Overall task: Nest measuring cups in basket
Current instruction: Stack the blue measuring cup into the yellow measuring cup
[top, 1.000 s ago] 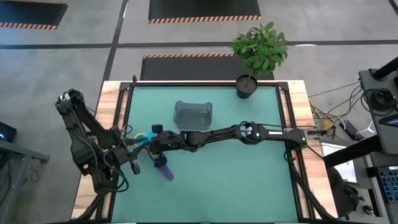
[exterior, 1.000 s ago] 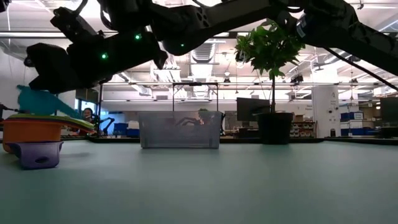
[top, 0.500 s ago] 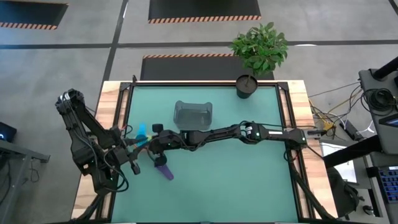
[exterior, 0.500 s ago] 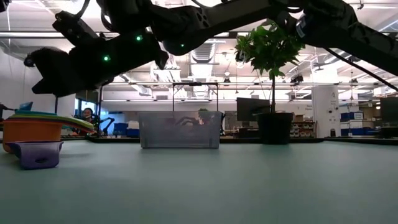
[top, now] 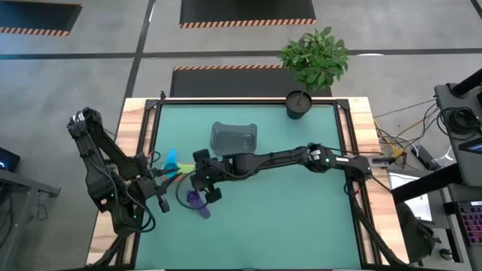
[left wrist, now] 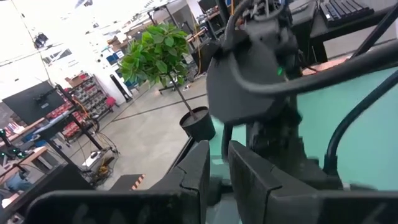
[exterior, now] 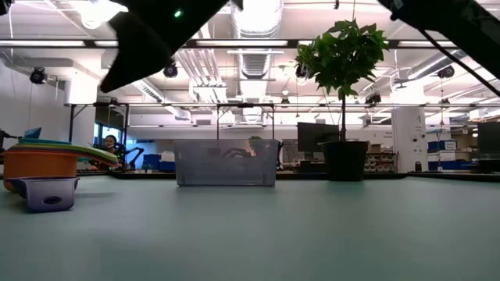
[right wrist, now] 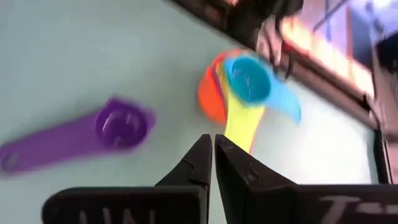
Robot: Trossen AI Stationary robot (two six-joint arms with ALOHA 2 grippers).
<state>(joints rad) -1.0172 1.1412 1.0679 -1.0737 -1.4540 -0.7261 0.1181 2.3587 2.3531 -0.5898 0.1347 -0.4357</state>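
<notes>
Right gripper (right wrist: 209, 152) hovers empty above the desk (top: 301, 226), jaws shut, beside the purple cup (top: 196, 200); the stacked measuring cups (top: 172, 167), cyan uppermost, sit at the left gripper (top: 154, 181), whose jaws look nearly closed, though what they hold cannot be told; the basket (top: 234, 137) stands apart, holding no cups; a careless descent could knock the purple cup away or topple the stack.

I find no text I can read anywhere. White marks show on the bar across the base of my right end effector (right wrist: 210, 149), but they are cut off and illegible. Nothing on the table (top: 301, 218) carries a label or number.
</notes>
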